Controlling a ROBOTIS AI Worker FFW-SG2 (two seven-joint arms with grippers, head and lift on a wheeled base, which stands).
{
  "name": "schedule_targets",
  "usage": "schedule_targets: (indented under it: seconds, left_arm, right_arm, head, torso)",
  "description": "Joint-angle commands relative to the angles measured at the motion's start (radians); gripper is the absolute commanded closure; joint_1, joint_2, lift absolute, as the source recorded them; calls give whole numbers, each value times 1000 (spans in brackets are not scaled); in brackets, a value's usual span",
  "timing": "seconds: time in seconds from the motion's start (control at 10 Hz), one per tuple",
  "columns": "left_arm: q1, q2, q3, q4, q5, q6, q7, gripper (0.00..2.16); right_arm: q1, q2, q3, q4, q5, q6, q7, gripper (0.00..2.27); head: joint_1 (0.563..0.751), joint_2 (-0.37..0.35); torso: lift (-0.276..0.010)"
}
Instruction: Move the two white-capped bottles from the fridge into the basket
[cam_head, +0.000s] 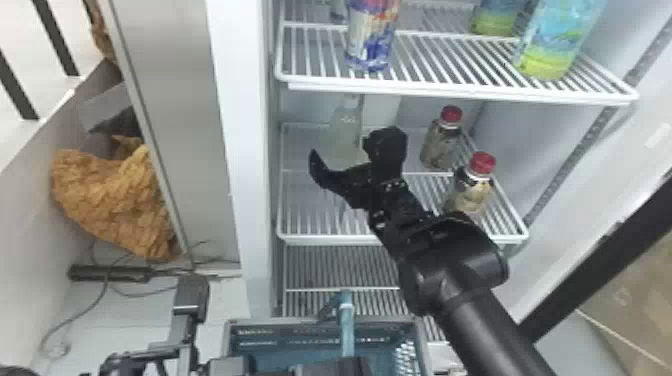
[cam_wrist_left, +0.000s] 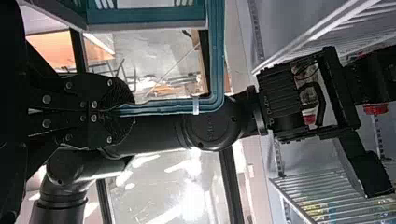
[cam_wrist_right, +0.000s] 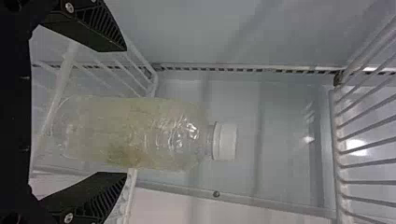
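Head view: the right claw (cam_head: 344, 150) is inside the fridge (cam_head: 237, 125), its fingers spread apart. Just beyond it, on the middle shelf (cam_head: 330, 239), stands one white-capped bottle (cam_head: 346, 125), upright. Two red-capped bottles (cam_head: 441, 140) stand on the same shelf, to the right of this claw. Above it, the upper shelf (cam_head: 450, 92) bears a blue-labelled container (cam_head: 371, 42) and two blue-green bottles (cam_head: 557, 42). The basket (cam_head: 280, 321) is below the right claw and ahead of the left claw (cam_head: 345, 365), which is at the bottom edge. Well to the left of both claws is a crumpled orange-brown item (cam_head: 115, 200).

Left wrist view: the left claw (cam_wrist_left: 112, 110) is clamped on the basket's handle (cam_wrist_left: 168, 105). The right arm (cam_wrist_left: 215, 126) passes behind it.

Right wrist view: the right claw's two fingers are wide apart, gripping nothing. The white-capped bottle, holding pale yellowish liquid, is in line with the gap between them, apart from both. Its cap (cam_wrist_right: 226, 142) is in place.
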Motion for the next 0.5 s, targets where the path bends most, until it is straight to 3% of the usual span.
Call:
schedule_targets:
  seconds: [0.0, 0.4]
  left_arm:
    - [0, -1, -2, -1, 1, 1, 0, 1154]
    - [-2, -1, -8, 2, 5, -4, 1, 1154]
  right_arm:
    - [-18, 0, 2, 20, 10, -2, -13, 90]
    - [-70, 1, 10, 91, 6, -37, -35, 90]
  head:
    - [695, -144]
    - [695, -157]
  torso:
    - [-260]
    - [-260]
